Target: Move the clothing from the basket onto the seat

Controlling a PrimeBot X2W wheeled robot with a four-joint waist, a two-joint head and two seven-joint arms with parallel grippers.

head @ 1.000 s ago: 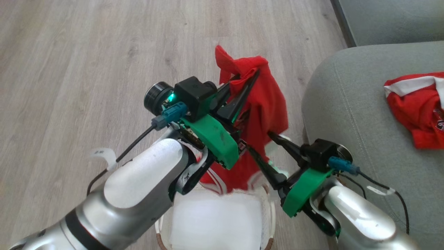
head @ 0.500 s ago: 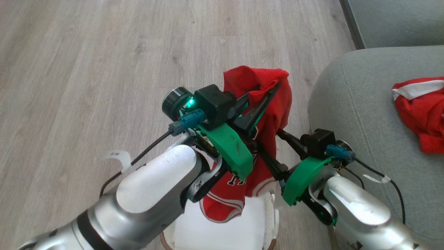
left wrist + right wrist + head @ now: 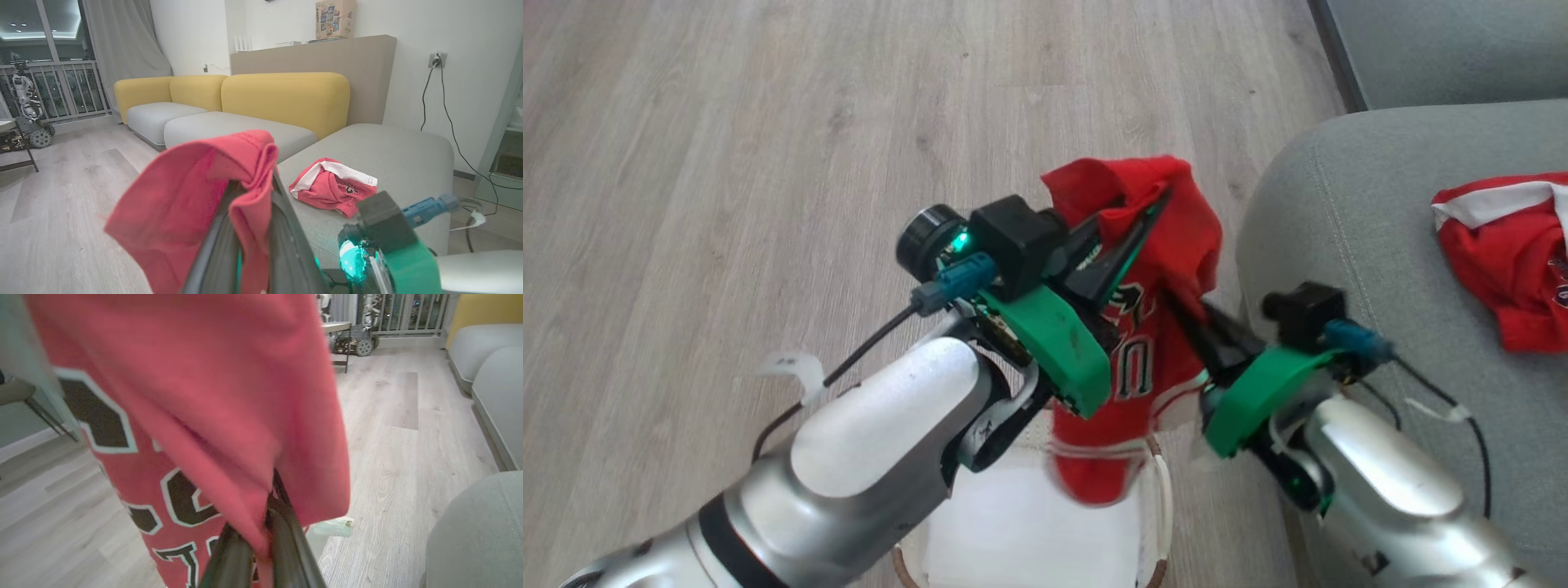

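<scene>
Lettered jersey (image 3: 1168, 245) hangs over the basket (image 3: 1162, 490), just off the seat's (image 3: 1339, 212) left edge. Left gripper (image 3: 1145, 216) is clamped on its top fold, and right gripper (image 3: 1188, 314) pinches its side. That one's fingers were spread a second ago, now closed on cloth. Striped garment (image 3: 1503, 253) lies on the seat.
</scene>
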